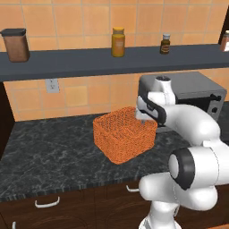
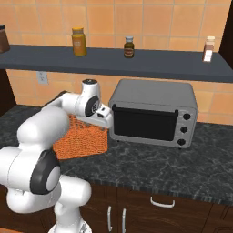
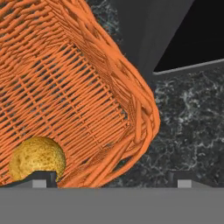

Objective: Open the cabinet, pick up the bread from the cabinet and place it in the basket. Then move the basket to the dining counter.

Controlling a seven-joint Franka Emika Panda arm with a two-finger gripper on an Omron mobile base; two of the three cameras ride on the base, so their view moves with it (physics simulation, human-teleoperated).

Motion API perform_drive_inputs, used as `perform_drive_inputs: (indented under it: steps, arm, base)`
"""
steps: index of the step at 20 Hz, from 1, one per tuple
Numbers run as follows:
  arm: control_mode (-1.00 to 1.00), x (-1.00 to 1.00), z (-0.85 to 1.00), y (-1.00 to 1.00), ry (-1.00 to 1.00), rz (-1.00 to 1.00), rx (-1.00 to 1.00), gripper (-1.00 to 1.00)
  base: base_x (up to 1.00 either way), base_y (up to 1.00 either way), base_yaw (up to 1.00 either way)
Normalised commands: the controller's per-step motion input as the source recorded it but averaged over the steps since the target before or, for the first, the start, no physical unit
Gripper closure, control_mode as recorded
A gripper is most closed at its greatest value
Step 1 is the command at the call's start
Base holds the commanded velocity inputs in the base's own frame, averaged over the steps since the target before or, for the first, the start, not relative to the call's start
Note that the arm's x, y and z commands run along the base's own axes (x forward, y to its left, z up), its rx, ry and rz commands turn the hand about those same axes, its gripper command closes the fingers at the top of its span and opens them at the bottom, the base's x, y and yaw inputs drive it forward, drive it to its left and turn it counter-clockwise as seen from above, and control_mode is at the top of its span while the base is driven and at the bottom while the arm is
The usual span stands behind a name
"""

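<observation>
Tool (image 3: pixel 111 179) spread wide, straddling basket (image 3: pixel 65 87) rim; round bread (image 3: pixel 37 164) inside shows no long axis.

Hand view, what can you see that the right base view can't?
The hand view alone shows the small rounded golden-yellow bread lying inside the basket, and the two dark fingers, one over the basket and one outside its rim. The right base view alone shows the grey microwave oven's knobs and the amber jar with the orange lid on the dark shelf. Both show the square orange woven-mesh basket on the black speckled counter.
</observation>
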Motion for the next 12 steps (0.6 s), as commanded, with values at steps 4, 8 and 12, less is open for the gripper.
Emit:
perform_drive_inputs:
  steps: [4,8,12]
  arm:
    - [-1.0,0.23,-0.19,-0.3,0.0,-0.01,0.0,-1.0]
    - [-1.0,0.31,-0.21,-0.28,0.0,-0.01,0.0,-1.0]
    - [-1.0,0.22,-0.26,-0.01,0.0,0.0,0.0,-1.0]
  base:
    - [0.0,0.0,0.0]
    - [0.0,0.0,0.0]
    - [0.0,0.0,0.0]
